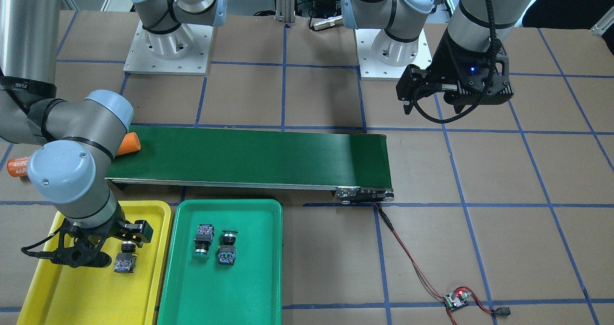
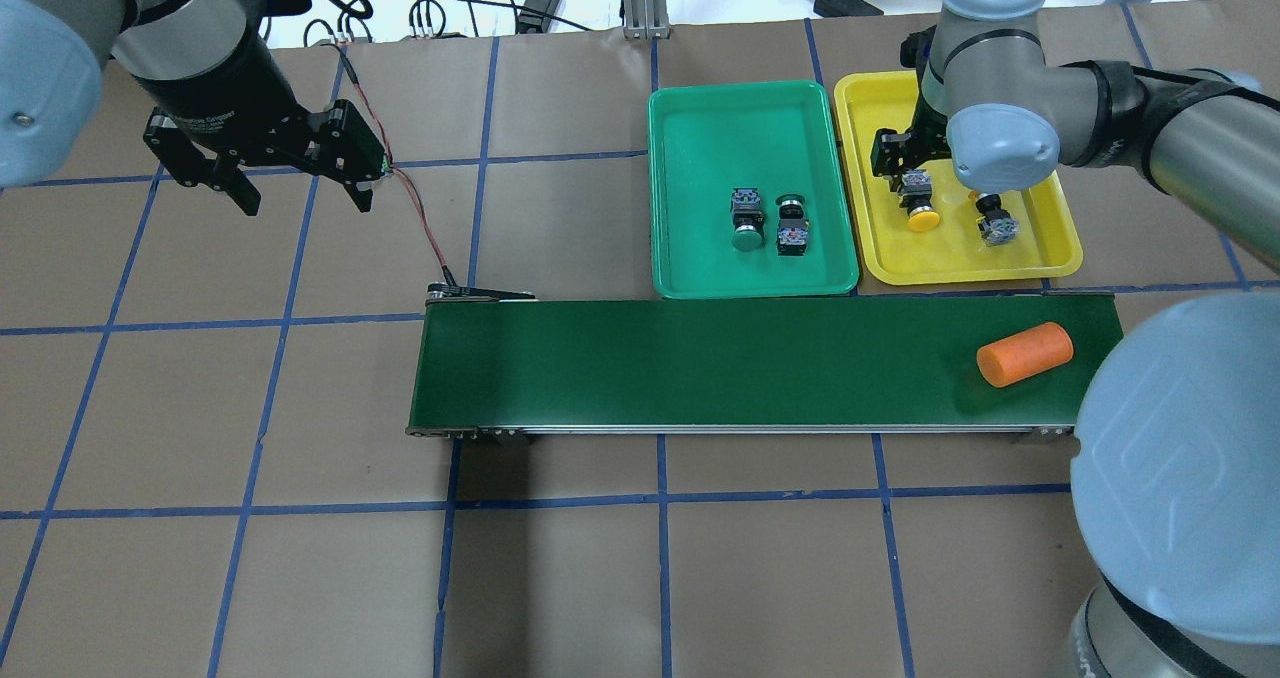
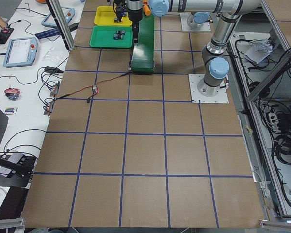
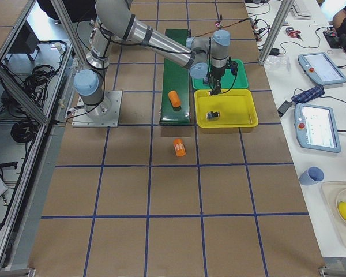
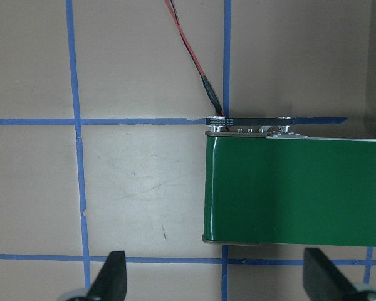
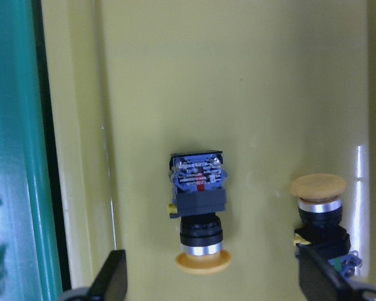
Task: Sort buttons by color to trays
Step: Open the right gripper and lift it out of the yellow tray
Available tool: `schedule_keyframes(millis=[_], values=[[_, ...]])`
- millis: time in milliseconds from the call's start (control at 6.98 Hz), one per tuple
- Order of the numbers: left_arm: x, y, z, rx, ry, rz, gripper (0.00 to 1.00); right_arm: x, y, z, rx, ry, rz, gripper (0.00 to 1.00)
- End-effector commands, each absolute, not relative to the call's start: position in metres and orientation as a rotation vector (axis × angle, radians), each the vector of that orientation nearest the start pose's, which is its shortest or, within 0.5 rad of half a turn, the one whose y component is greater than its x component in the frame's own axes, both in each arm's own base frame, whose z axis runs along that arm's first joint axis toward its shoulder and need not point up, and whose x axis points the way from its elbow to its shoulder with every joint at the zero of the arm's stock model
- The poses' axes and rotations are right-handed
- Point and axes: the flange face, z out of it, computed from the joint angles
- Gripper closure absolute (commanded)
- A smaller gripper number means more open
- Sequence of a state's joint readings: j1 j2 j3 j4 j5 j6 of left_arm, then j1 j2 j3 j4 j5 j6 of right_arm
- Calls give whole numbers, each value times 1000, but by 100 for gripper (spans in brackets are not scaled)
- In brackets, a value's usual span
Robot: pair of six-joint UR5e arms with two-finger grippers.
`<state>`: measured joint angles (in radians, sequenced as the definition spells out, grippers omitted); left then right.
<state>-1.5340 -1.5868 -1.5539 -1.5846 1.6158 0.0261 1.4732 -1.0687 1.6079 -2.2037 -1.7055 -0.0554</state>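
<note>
Okay so the right gripper [image 6: 216, 281] hangs over the yellow tray [image 6: 238, 75] with its jaws spread wide, gripping nothing. One yellow button [image 6: 198, 200] lies on its side on the tray floor straight below it, in the gap between the two fingers, and neither finger touches it. The other yellow button [image 6: 319, 210] lies just beside one finger, in the same tray. Next tray over from that gripper is the green tray [image 2: 750, 118], where one green button [image 2: 747, 220] and a second green button [image 2: 792, 228] lie side by side. The left gripper [image 2: 305, 198] is well away from all of that, jaws spread and empty too, hovering above the table [image 2: 560, 578] just off the end of the conveyor belt [image 2: 700, 363]. An orange cylinder [image 2: 1024, 354] lies on the belt at the end near the right gripper
</note>
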Motion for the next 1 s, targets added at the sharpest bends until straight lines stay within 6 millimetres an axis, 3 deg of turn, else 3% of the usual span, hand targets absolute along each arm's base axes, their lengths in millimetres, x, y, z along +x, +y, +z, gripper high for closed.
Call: schedule_keyframes(millis=[0,430,860], values=[[-110,-502,487,-16,3096,24,0,49,-649,276,98,3281,-157,0],[-110,-502,487,-16,3096,24,0,68,-589,373,94,3215,-61,0],[-110,-502,487,-14,3094,21,0,76,-526,442,146,3197,37,0]])
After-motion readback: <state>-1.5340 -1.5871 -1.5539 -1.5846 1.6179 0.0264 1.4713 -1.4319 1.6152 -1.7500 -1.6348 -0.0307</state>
